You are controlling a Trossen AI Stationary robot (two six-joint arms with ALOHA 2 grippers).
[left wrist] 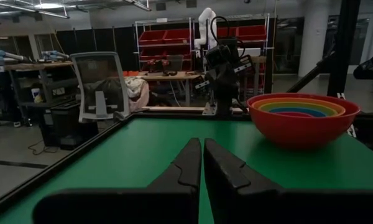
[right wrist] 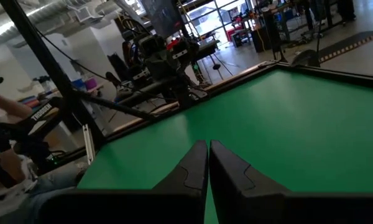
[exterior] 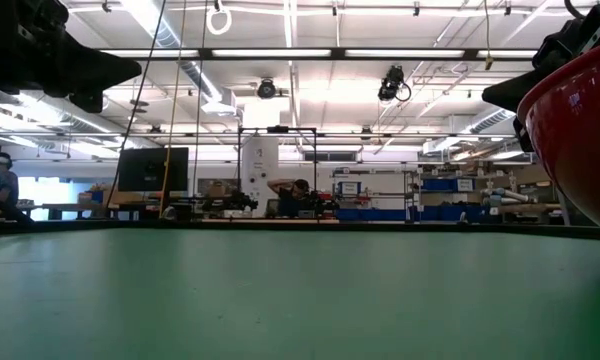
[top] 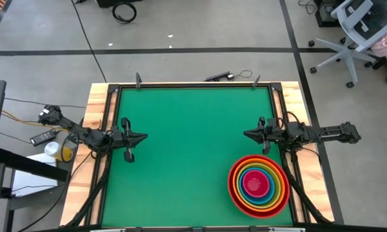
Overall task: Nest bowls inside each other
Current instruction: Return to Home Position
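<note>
The nested bowls (top: 258, 185) sit on the green worktop (top: 187, 161) near the right claw (top: 246, 134), which is pinched closed; the left claw (top: 144, 136), likewise closed, is well apart. An office chair (top: 356, 29) stands beyond.

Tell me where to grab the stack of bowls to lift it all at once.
Grip the red bowl, the outermost, at its rim, coming straight down with the right gripper, the nearer one. It stands upright and holds all the others, so it should carry them. Set the jaws astride the wall; the gap to the orange bowl looks tight.
</note>
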